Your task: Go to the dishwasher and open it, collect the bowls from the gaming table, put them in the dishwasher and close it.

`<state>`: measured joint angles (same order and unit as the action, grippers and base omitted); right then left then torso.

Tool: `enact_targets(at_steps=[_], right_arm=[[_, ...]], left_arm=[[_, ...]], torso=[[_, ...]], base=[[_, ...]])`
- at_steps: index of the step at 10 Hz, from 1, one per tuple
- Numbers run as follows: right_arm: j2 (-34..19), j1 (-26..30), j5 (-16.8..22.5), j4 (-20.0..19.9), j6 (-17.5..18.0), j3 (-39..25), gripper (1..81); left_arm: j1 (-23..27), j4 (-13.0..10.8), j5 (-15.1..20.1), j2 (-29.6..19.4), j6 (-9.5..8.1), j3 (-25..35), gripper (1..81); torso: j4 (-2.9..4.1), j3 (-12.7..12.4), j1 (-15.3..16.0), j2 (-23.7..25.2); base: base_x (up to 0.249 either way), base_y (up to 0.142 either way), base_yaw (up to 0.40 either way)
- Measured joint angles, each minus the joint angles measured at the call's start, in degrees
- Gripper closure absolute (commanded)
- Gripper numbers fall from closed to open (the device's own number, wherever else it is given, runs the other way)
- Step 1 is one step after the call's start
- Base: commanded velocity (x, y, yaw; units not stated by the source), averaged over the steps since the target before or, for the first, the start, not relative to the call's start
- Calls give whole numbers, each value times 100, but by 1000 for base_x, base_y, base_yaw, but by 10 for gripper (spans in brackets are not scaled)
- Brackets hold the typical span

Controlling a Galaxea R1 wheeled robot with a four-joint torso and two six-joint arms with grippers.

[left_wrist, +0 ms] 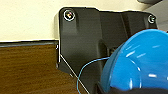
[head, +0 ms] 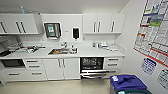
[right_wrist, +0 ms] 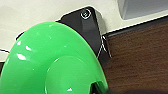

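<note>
A kitchenette wall faces me; the dishwasher (head: 92, 67) sits under the white tabletop (head: 100, 52), to the right of the sink (head: 60, 51) and between a pair of white cupboard doors (head: 64, 68) and a stack of drawers (head: 113, 65); its door hangs partly down, hinged at the bottom, its long edge running side to side, the dark racks showing above it; a purple-lidded bin (head: 128, 82) stands on the floor near the right wall, below the posters (head: 155, 30).

At my left wrist the blue bowl (left_wrist: 140, 62) shows large, tilted so that its hollow faces the camera, its rim curving up across the dark plate; at my right wrist the green bowl (right_wrist: 50, 62) shows large too, turned with its underside and round foot toward the camera; brown wood-grain surface (right_wrist: 140, 60) lies behind it.

Whether my left fingers or my right fingers are apart, together or clamped on a bowl, I cannot tell.
</note>
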<state>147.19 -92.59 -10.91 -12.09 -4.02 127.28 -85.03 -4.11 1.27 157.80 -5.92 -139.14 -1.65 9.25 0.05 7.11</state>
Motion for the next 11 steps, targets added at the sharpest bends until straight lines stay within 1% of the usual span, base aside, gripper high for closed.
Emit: enact_targets(at_steps=[11], right_arm=[[-11, 20, 2, 0, 0, -5, 811]], left_arm=[[41, 0, -20, -7, -2, 6, 811]], torso=[[0, 0, 0, 0]], base=[[128, 0, 0]])
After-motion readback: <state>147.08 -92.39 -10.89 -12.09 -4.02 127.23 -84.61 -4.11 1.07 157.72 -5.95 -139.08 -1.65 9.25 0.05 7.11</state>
